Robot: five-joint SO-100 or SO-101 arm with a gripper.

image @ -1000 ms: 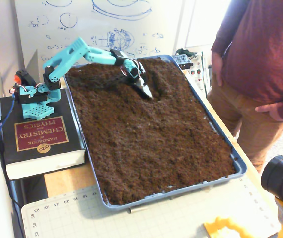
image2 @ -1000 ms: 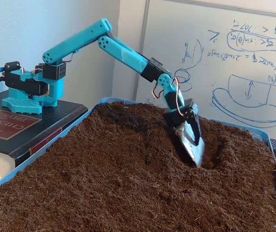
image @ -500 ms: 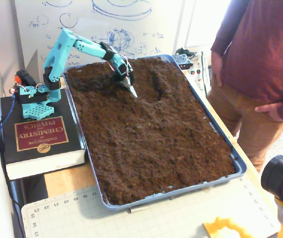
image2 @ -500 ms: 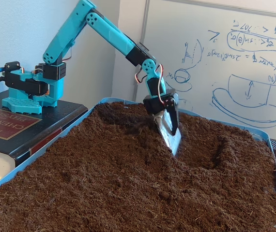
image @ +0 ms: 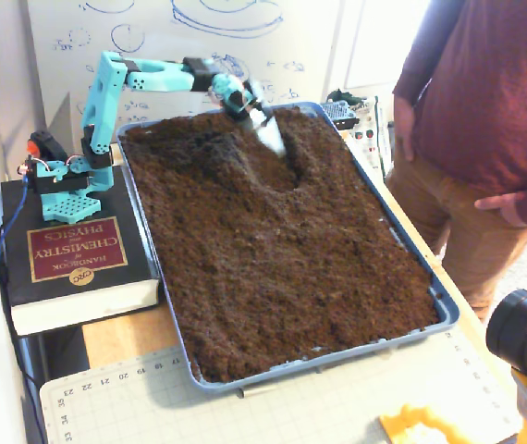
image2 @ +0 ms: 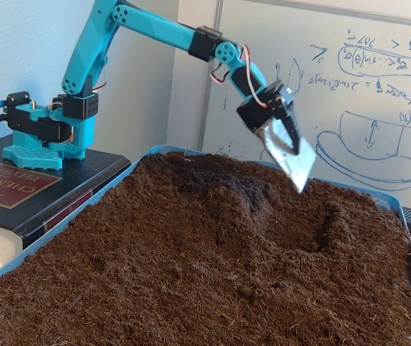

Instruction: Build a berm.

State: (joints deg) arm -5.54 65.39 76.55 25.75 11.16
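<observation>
**Hand lifted above the soil, near the far end of the tray**

A chemistry handbook (image: 79,254) carries the turquoise arm's base (image2: 43,133). Right of it, the hand (image2: 295,162) hangs in air, clear of the soil; whether its fingers are apart, I cannot tell. Below and left of the hand rises the berm (image2: 245,191); a dug hollow (image2: 321,227) lies below it, inside the blue tray (image: 441,305).
</observation>
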